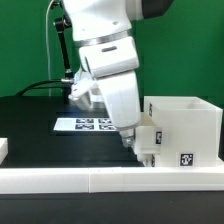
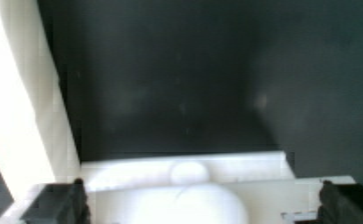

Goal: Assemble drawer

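Gripper (image 1: 140, 146): spread wide astride a small tray (image 2: 181, 178) beside the housing (image 1: 185, 130) (grip unconfirmed); risk: tray skewing against housing.

One robot arm (image 1: 105, 45). One gripper (image 1: 133, 143), two fingers (image 2: 57, 203). One big white open box (image 1: 185, 125). One small white tray (image 1: 148, 140) at gripper. One flat tag sheet (image 1: 85, 124), about four tags showing. One long low white rail (image 1: 110, 178). One black table (image 1: 40, 125). One tag seen on box front.
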